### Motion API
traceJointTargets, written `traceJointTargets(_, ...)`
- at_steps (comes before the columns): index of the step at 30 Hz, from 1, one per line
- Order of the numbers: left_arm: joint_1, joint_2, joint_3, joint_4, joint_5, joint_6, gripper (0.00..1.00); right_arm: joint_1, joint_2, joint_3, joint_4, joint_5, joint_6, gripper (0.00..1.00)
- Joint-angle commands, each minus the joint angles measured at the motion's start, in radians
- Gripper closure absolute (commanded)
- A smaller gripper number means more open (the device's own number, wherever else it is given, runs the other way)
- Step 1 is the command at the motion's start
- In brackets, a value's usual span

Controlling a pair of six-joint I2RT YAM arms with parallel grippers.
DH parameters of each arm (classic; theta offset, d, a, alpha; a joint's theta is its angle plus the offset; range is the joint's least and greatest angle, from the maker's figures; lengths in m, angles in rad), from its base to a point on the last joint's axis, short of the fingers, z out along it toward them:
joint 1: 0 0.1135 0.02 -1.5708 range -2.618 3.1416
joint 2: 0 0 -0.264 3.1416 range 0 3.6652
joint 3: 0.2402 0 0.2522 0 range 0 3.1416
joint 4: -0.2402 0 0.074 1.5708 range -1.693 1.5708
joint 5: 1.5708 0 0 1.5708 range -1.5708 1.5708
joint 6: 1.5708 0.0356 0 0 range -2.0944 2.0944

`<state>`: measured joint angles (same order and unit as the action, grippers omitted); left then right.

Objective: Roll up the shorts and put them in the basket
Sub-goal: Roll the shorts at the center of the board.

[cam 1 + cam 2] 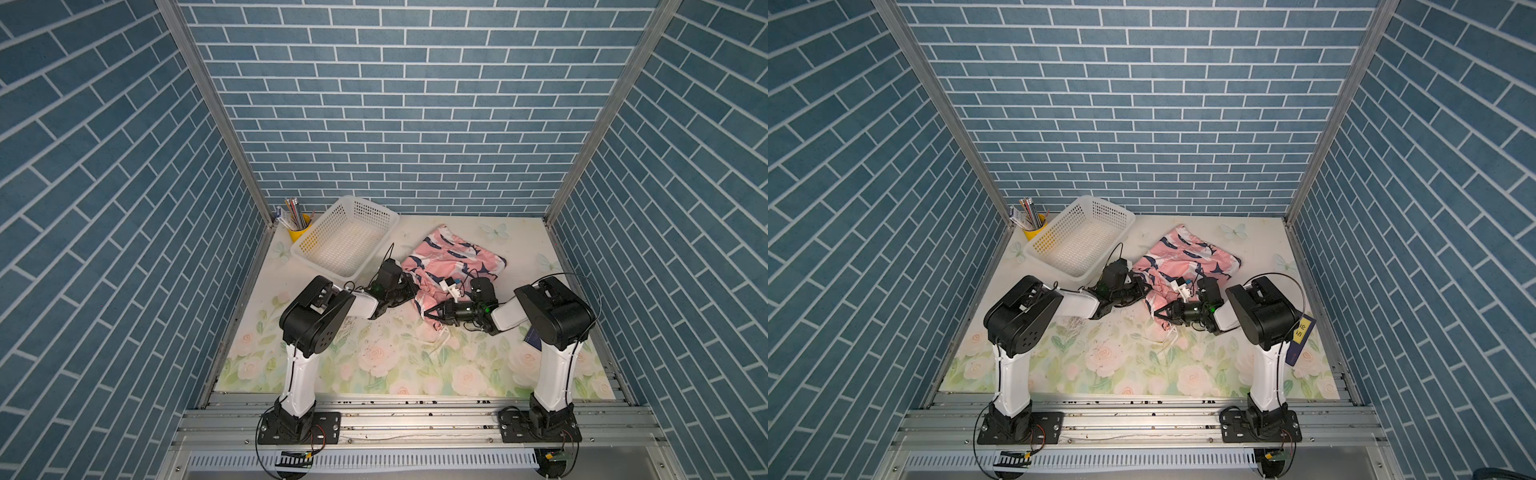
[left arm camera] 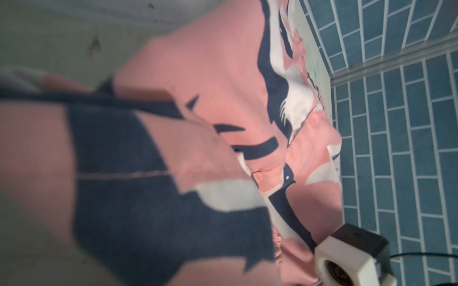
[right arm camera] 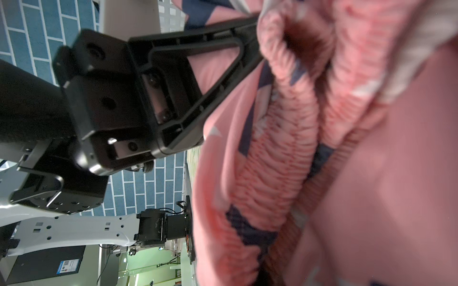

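while the shorts [image 1: 453, 253] lie loose on the floral table [image 1: 374, 365] beside the white basket [image 1: 349, 245], no roll shows yet; the left gripper [image 1: 409, 287] pinches its near waistband edge and the right gripper is opening, so all rolling is left.

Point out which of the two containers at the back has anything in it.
The yellow cup, holding pencils; the white basket beside it is empty.

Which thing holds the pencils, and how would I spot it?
Go to the table's far left corner. Beside the white basket stands a small yellow cup crammed with pencils. Unlike the wide, empty basket, it is narrow, bright and full.
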<state>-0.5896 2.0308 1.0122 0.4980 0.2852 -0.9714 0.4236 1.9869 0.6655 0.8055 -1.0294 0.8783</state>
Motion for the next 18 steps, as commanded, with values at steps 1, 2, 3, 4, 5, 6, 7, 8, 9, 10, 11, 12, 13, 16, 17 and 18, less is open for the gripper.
traceJointTargets(1,0.008,-0.008,0.054,-0.096,-0.026,0.004,1.00,-0.010,-0.063,0.051,-0.277,0.051,-0.156,0.80)
traceJointTargets(2,0.008,-0.016,0.066,-0.123,-0.024,0.003,1.00,-0.003,-0.099,0.092,-0.450,0.120,-0.269,0.72)
traceJointTargets(3,0.006,-0.022,0.075,-0.146,-0.023,-0.001,1.00,0.001,-0.133,0.116,-0.570,0.178,-0.341,0.68)
traceJointTargets(4,0.006,-0.027,0.085,-0.177,-0.026,-0.005,1.00,0.003,-0.169,0.131,-0.639,0.229,-0.381,0.64)
traceJointTargets(5,0.006,-0.031,0.097,-0.210,-0.030,-0.010,1.00,0.008,-0.210,0.149,-0.718,0.312,-0.426,0.60)
traceJointTargets(6,0.005,-0.034,0.105,-0.236,-0.030,-0.014,1.00,0.022,-0.252,0.168,-0.805,0.411,-0.478,0.57)
traceJointTargets(7,0.007,-0.037,0.113,-0.266,-0.032,-0.024,1.00,0.042,-0.286,0.186,-0.869,0.510,-0.523,0.54)
traceJointTargets(8,0.006,-0.039,0.121,-0.290,-0.030,-0.034,1.00,0.072,-0.321,0.204,-0.926,0.609,-0.565,0.52)
traceJointTargets(9,0.005,-0.038,0.129,-0.317,-0.033,-0.042,1.00,0.107,-0.351,0.218,-0.966,0.696,-0.602,0.51)
traceJointTargets(10,0.005,-0.040,0.132,-0.335,-0.033,-0.050,1.00,0.145,-0.374,0.227,-0.988,0.779,-0.629,0.51)
traceJointTargets(11,0.004,-0.039,0.138,-0.353,-0.031,-0.057,1.00,0.194,-0.397,0.237,-1.011,0.881,-0.661,0.49)
traceJointTargets(12,0.004,-0.036,0.145,-0.374,-0.027,-0.065,1.00,0.245,-0.409,0.248,-1.024,0.961,-0.693,0.48)
traceJointTargets(13,0.005,-0.035,0.149,-0.377,-0.016,-0.070,1.00,0.281,-0.417,0.256,-1.030,1.026,-0.715,0.47)
traceJointTargets(16,0.002,-0.031,0.166,-0.428,-0.012,-0.089,1.00,0.375,-0.424,0.259,-1.008,1.164,-0.763,0.45)
traceJointTargets(17,0.002,-0.030,0.170,-0.443,-0.013,-0.089,1.00,0.396,-0.429,0.258,-0.992,1.187,-0.770,0.45)
traceJointTargets(18,0.002,-0.030,0.173,-0.459,-0.015,-0.090,1.00,0.418,-0.443,0.252,-0.976,1.228,-0.772,0.42)
